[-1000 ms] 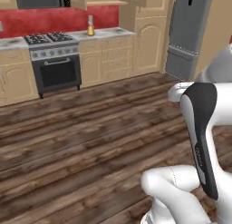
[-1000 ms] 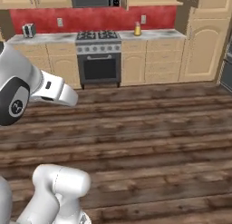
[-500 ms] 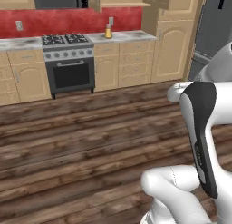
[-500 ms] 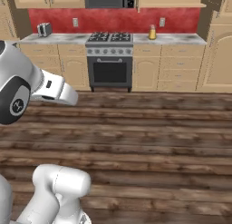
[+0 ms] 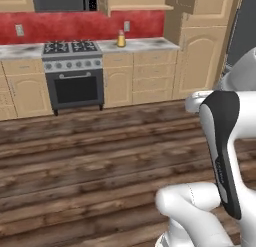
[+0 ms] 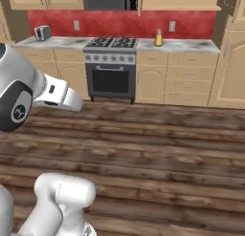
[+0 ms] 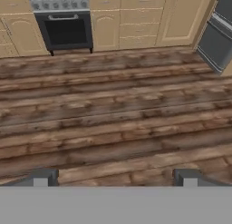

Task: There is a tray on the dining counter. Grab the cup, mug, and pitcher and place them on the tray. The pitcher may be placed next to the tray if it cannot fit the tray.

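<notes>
Gripper (image 7: 115, 177): jaws spread wide, nothing between them, hanging above the wooden floor (image 7: 113, 114).
Pitcher (image 5: 121, 39): stands on the far marble top with tan cabinets (image 5: 135, 45), right of the stove (image 5: 72, 71), well apart from the arm.

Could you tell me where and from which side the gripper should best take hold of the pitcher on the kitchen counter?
Probably around the narrow neck, from the room side. The pitcher stands upright on the counter right of the stove, backed by the red wall. The open gripper is far off; any handle is too small to see.
</notes>
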Robot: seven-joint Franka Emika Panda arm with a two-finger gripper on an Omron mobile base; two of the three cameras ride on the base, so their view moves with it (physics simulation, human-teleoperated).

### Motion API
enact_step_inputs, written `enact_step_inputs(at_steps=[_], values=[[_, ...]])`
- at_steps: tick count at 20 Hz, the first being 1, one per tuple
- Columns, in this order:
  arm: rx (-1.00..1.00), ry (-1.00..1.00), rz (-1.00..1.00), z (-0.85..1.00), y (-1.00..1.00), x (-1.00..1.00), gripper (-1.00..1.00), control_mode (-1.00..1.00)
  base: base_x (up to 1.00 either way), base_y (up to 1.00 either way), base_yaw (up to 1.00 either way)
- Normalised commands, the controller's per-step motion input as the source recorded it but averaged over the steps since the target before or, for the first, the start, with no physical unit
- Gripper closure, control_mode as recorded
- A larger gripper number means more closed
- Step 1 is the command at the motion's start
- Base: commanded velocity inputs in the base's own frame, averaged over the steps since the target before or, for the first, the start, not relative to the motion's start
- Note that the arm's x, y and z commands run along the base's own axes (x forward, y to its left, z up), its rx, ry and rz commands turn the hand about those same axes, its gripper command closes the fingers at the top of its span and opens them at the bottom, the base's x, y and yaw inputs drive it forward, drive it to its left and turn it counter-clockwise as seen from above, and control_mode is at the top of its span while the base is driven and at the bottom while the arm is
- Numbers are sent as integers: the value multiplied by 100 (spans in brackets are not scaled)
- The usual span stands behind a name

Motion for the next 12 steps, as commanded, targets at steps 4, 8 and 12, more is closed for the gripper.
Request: enact_step_inputs(at_steps=[4, 8, 12], values=[[0, 0, 0, 0, 0, 0, -100, 100, 86, -67, 12], [0, 0, 0, 0, 0, 0, -100, 100, 97, -61, 10], [0, 0, 0, 0, 0, 0, -100, 100, 93, -56, 11]])
